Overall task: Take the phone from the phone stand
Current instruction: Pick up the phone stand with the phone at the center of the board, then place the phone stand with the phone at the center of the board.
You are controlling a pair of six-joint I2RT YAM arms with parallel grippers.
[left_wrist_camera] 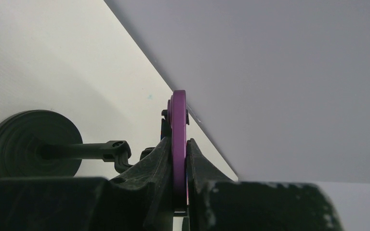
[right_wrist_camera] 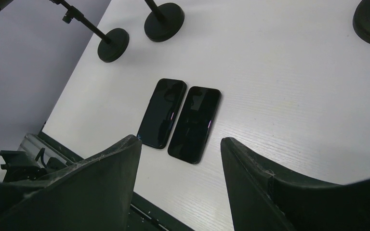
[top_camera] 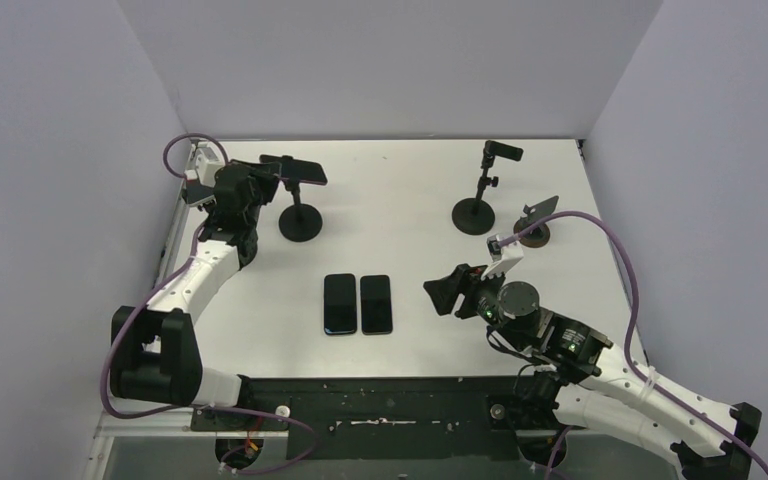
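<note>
While the right hand [right_wrist_camera: 180, 144] hangs partly open, empty, the left hand [left_wrist_camera: 178, 144] pinches the purple-edged phone [left_wrist_camera: 178, 110] on its stand [left_wrist_camera: 29, 144].

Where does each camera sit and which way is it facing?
Top external: above, behind the bases, looking down on the table; both arms show.
Left wrist: behind the left gripper, looking along fingers closed on the phone.
Right wrist: behind the open right gripper, looking down at two flat phones.
Shared: top and right wrist both show those phones.

Bright even light, soft shadows, sharp
</note>
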